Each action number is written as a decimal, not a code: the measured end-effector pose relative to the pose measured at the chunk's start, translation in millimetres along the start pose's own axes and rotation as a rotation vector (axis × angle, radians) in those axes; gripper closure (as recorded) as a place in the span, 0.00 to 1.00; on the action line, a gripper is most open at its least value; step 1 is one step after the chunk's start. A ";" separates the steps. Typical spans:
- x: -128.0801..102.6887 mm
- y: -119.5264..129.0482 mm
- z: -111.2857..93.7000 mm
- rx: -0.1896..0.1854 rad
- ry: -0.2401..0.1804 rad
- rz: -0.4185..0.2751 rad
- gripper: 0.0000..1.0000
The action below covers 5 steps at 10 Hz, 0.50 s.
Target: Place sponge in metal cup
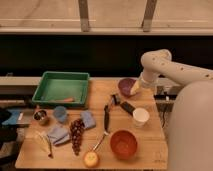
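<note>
The blue sponge [88,120] lies on the wooden table [150,150], left of centre, next to a bunch of dark grapes [76,134]. The small metal cup [40,117] stands near the table's left edge, in front of the green tray [62,88]. My gripper [135,89] is at the back right of the table, right beside the purple bowl [126,86]. It is far from both the sponge and the metal cup. A pale yellowish shape shows at its tip, and I cannot tell what that is.
A light blue cup [60,114] stands between metal cup and sponge. A blue cloth [59,134] and a banana [45,145] lie front left. A spatula [106,122], a black object [127,107], a white cup [141,116], an orange bowl [123,144] and a yellow fruit [90,159] are also on the table.
</note>
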 end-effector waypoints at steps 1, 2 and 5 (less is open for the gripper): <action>-1.7 23.0 1.6 -0.021 0.010 -0.047 0.20; -1.9 44.4 3.7 -0.039 0.021 -0.093 0.20; 16.9 112.2 0.8 -0.099 0.046 -0.291 0.20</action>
